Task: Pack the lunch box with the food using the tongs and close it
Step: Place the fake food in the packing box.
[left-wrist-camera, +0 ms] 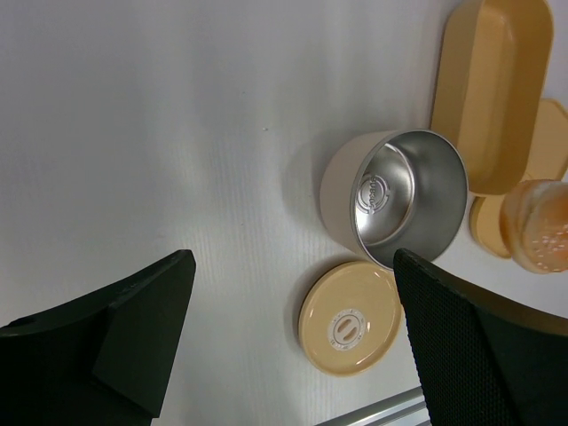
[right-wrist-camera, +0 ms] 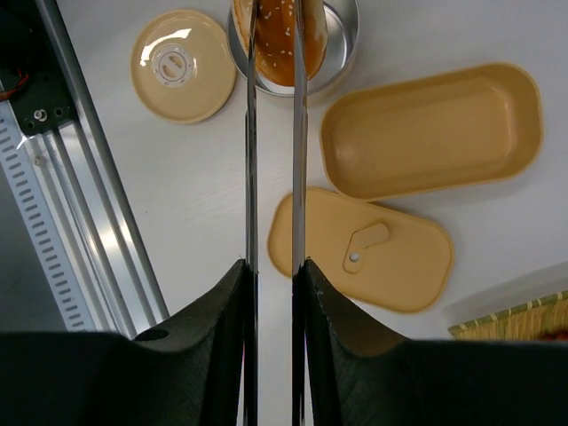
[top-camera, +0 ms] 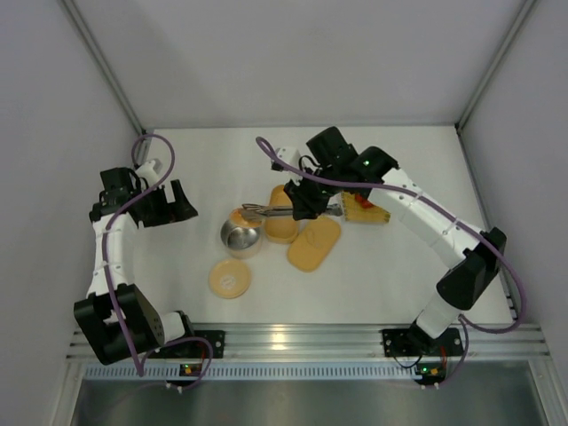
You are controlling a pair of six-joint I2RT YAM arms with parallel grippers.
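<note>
Two arms work the white table (top-camera: 390, 160). At nine o'clock of the steel tin (top-camera: 241, 238), well apart from it, the left gripper (top-camera: 171, 205) hovers with jaws wide and nothing between them. A round tan lid (top-camera: 229, 278) lies at seven o'clock of the tin. An orange speckled food piece (right-wrist-camera: 280, 40) is pinched over the tin's twelve-o'clock rim by the tongs (right-wrist-camera: 249, 133), whose arms cross above the open lunch box (right-wrist-camera: 444, 124). The flat lid (top-camera: 313, 244) lies at the box's five o'clock. The right gripper (top-camera: 309, 202), jaws narrow, squeezes the tongs, with the woven tray (top-camera: 373, 213) at its three o'clock.
</note>
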